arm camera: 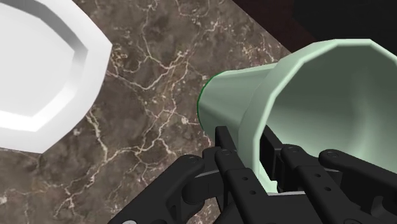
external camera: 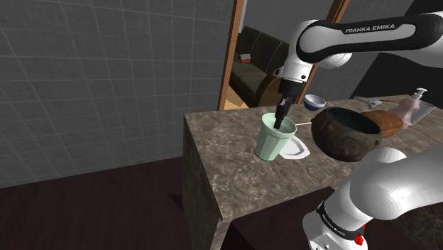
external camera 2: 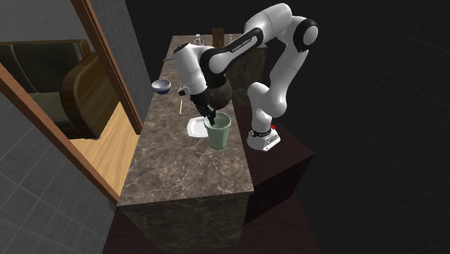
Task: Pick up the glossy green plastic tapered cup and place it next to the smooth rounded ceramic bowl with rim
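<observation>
A pale green tapered cup (external camera: 274, 140) (external camera 2: 218, 133) (arm camera: 318, 95) stands upright on the dark marble counter (external camera: 234, 167) near its corner. My gripper (external camera: 279, 122) (external camera 2: 211, 119) (arm camera: 247, 143) reaches down over the cup's rim. One finger is inside the cup and the other outside, and they are shut on its wall. A small blue-and-white rimmed bowl (external camera: 314, 101) (external camera 2: 161, 86) sits farther back on the counter. A large dark rounded bowl (external camera: 346, 133) rests close to the cup, on the arm's side.
A white angular dish (external camera: 295, 149) (external camera 2: 195, 128) (arm camera: 38, 63) lies right beside the cup. A brown loaf-like block (external camera: 387, 121) and a pink soap bottle (external camera: 413, 105) stand behind the dark bowl. The counter's edge drops off near the cup. A wooden door frame (external camera 2: 108, 50) stands beyond the counter.
</observation>
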